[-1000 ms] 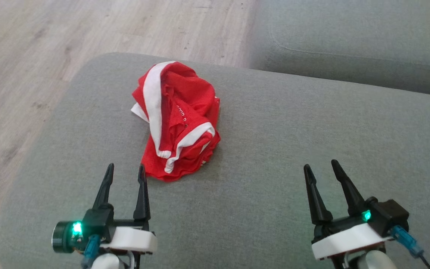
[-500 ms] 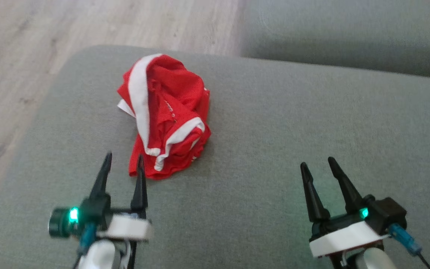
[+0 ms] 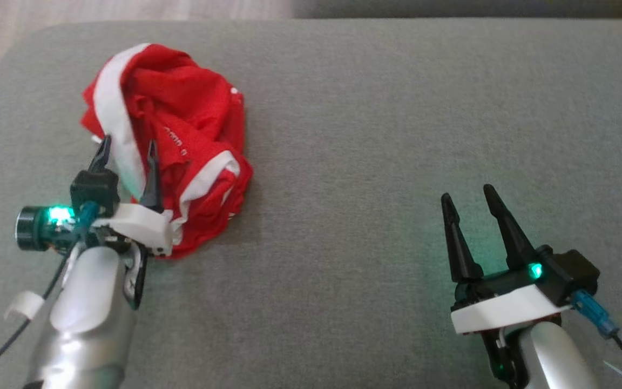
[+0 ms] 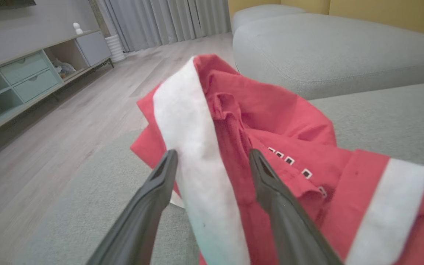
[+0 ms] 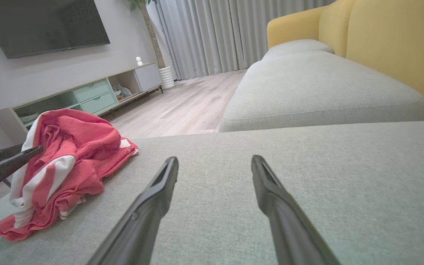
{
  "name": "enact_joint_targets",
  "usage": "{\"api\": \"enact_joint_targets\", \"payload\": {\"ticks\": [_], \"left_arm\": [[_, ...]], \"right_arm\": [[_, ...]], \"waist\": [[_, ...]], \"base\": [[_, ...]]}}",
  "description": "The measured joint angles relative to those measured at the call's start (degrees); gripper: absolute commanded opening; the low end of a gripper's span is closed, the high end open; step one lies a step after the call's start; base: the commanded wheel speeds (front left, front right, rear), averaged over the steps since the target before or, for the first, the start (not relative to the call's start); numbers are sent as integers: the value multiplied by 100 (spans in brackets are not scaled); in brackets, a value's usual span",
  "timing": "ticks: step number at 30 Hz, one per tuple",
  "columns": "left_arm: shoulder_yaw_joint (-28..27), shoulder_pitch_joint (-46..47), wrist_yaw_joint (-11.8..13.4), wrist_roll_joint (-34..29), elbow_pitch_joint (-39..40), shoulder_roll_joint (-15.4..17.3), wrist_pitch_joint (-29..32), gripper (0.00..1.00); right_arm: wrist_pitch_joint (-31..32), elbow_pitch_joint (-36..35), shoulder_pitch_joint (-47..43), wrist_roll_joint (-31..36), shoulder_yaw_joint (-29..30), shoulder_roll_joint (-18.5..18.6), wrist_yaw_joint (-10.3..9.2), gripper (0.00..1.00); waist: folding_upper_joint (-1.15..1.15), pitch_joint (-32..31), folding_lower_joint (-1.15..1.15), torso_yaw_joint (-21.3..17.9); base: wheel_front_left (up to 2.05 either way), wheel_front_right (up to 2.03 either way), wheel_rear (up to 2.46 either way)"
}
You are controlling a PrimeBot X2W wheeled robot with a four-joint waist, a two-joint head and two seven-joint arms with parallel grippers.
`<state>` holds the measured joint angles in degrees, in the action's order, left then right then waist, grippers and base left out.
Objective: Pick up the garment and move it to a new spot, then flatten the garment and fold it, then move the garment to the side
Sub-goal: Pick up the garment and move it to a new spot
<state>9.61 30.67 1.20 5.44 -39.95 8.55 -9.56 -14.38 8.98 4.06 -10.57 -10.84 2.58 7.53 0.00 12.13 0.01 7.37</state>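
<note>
Upper left, the left gripper (image 3: 128,145) straddles the garment (image 3: 192,124), jaws wide; closing may snag one layer. Lower right, the right gripper (image 3: 467,194) gapes empty.

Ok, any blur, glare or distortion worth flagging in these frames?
Head view: slightly soft, green light spilling onto the grey cushion by the right gripper. Left wrist view: red-and-white garment soft at close range. Right wrist view: sharpest, even daylight, wide-angle stretch at the edges.
</note>
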Motion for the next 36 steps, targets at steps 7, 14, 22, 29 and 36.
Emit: {"api": "enact_joint_targets", "payload": {"ticks": [7, 14, 22, 29, 36], "left_arm": [[-92, 287, -8, 130, -777, 33, 42, 40], [-88, 478, -312, 232, -746, 32, -361, 0], [331, 488, -726, 212, 1122, 67, -490, 0], [940, 648, -833, 645, 2707, 87, 220, 0], [1380, 1176, -877, 820, 3304, 182, 1043, 0]], "right_arm": [[0, 2, 14, -20, 29, 1, 0, 100], [0, 69, 13, -56, 81, 1, 0, 100], [0, 108, 1, -277, 85, 0, 0, 100], [0, 131, -1, -522, 40, 1, 0, 100], [0, 25, 16, -781, -238, 1, 0, 100]], "waist": [[0, 154, -1, -260], [0, -8, -1, -310], [0, -406, -2, -502], [0, -619, -2, -943], [0, -670, -2, -1515]], "base": [[0, 0, 0], [0, 0, 0], [0, 0, 0], [0, 0, 0], [0, 0, 0]]}}
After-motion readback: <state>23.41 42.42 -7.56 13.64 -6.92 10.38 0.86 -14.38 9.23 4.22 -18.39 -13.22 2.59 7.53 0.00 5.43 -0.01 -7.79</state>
